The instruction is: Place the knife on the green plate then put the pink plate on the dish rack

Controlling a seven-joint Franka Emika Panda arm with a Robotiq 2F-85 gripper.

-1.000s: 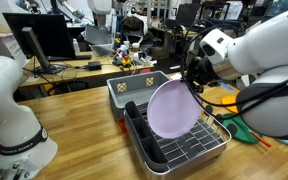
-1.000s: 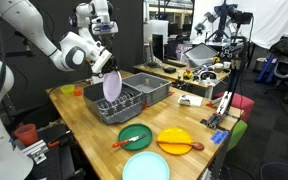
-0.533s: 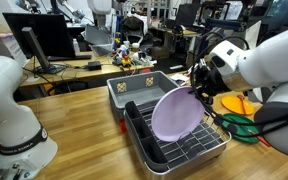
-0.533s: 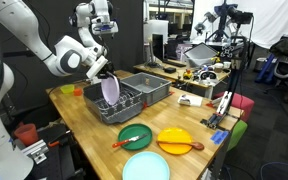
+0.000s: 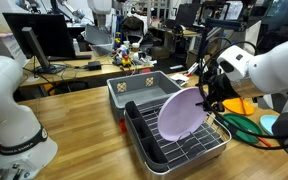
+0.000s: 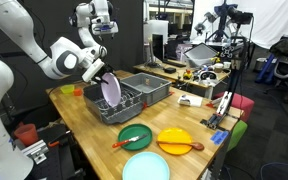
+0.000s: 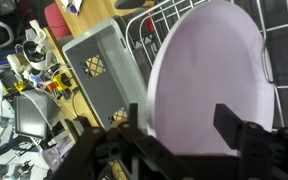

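Clearly, the pink plate (image 5: pixel 182 115), a large smooth matte disc, stands tilted on edge in the dish rack (image 5: pixel 194 150), a rectangular silver wire frame with a black slotted holder along one side. In the wrist view the gripper (image 7: pixel 182 114) has its dark fingers (image 7: pixel 234 128) spread wide on either side of the plate's rim, clamping nothing; its body hides the plate's lower rim. In an exterior view the knife (image 6: pixel 132 139) shows as a slim red-orange streak lying on the round, flat green plate (image 6: pixel 144 131), too small to tell blade from handle. A grey plastic tub (image 5: pixel 136 88) sits just beside the rack.
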